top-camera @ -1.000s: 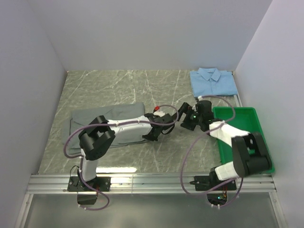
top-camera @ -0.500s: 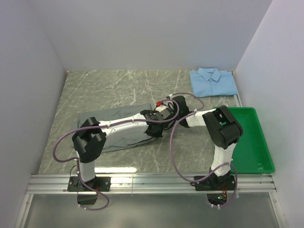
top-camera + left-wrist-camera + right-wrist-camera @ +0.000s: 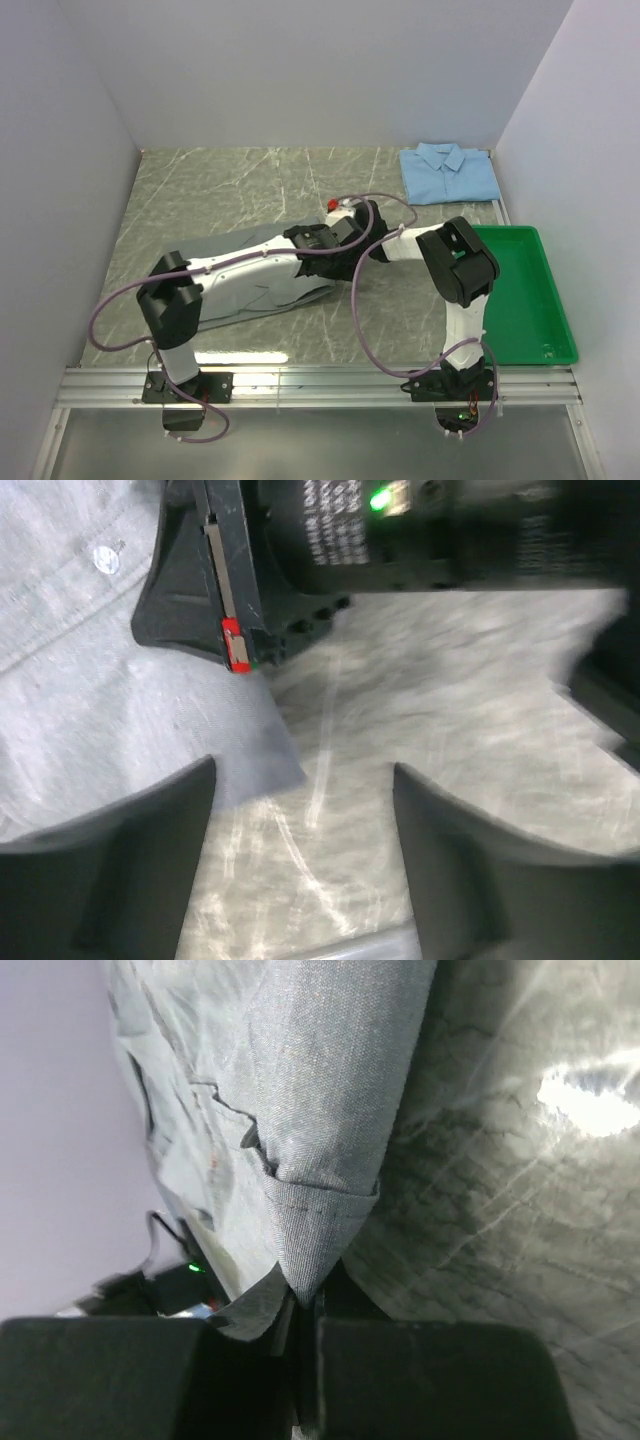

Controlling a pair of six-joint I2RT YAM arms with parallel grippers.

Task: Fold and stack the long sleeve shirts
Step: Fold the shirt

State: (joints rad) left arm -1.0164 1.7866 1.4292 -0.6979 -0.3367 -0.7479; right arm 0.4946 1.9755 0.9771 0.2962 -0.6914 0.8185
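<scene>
here the right claw [image 3: 305, 1310] pinches a hemmed corner of the grey shirt [image 3: 330, 1080], likely to draw a fold over, while the left claw [image 3: 300, 770] stands open alongside.

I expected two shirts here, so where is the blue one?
In the overhead view the blue shirt lies folded at the far right corner of the table, just beyond the green tray, well away from the grey shirt.

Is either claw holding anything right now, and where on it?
The right gripper pinches the grey shirt by a folded corner; the left gripper holds nothing.
</scene>
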